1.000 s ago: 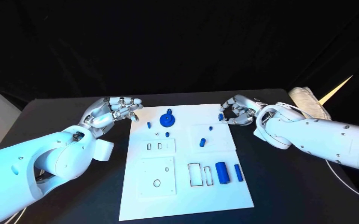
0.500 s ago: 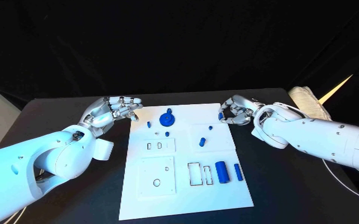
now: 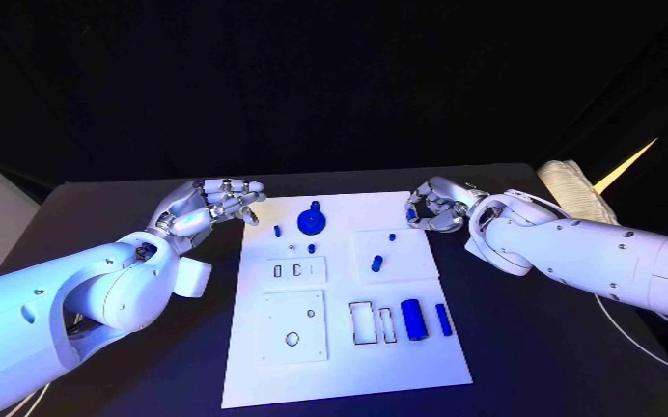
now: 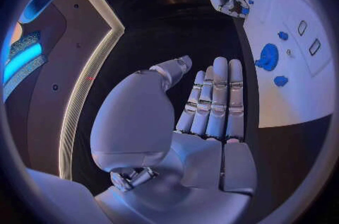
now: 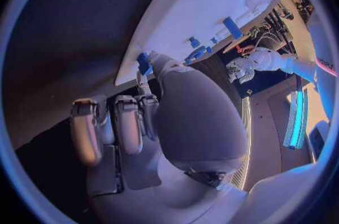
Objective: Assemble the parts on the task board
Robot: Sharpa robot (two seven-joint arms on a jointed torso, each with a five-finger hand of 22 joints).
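Hands at the board's far corners, right one pinching a small blue piece.
Head view: right hand (image 3: 440, 207) held the piece (image 3: 412, 215) over the board (image 3: 348, 359); left hand (image 3: 211, 204) loosely curled, empty. Right wrist view: piece barely gripped at the fingertips, so it might slip out.

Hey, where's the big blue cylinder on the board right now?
In the head view the big blue cylinder lies on the near right part of the task board, between a narrow rectangular slot and a slimmer blue bar.
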